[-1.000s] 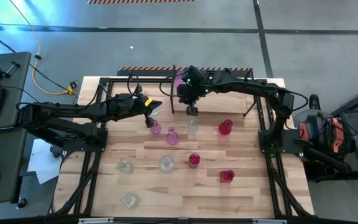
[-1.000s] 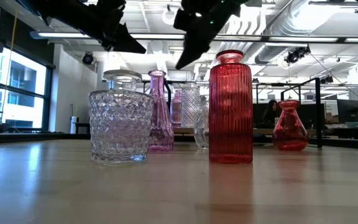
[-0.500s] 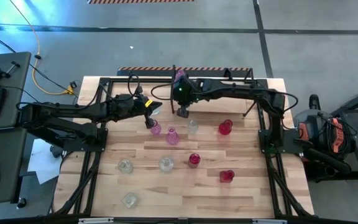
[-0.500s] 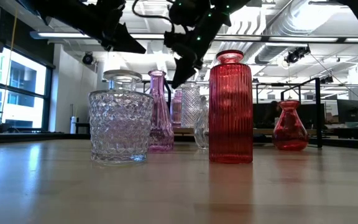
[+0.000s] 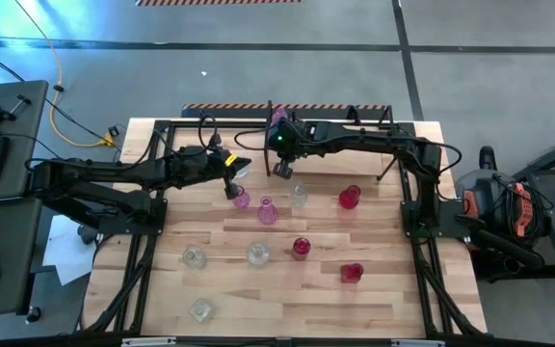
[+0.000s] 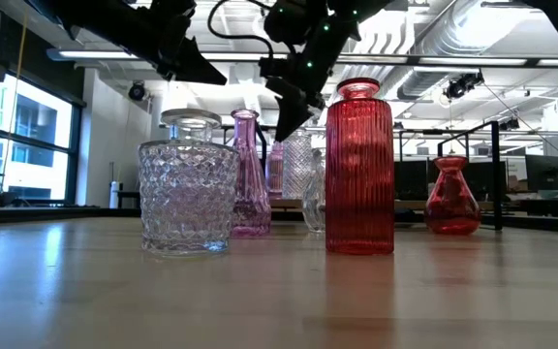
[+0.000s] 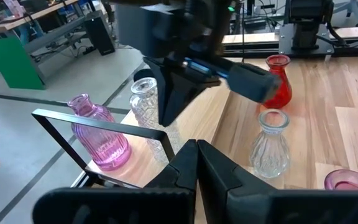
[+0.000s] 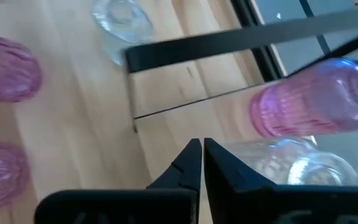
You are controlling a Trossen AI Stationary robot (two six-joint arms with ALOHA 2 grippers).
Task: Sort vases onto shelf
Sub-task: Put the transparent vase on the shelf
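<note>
So the shelf (image 7: 98,124) sits at the far edge of the tabletop (image 5: 287,299), thin black frame with a light wooden board, and it's already got a ribbed pink vase (image 7: 98,134) and a clear cut-glass vase (image 7: 148,102) side by side on it. The rest of the vases are scattered across the tabletop in front of it: pale pink ones, clear ones, red ones like the tall ribbed red vase (image 6: 358,170). The right gripper (image 5: 282,171) hangs over the left end of the shelf, clenched with nothing in it. The left gripper (image 5: 231,188) is clenched too, empty, just above a pink vase (image 5: 242,200).
</note>
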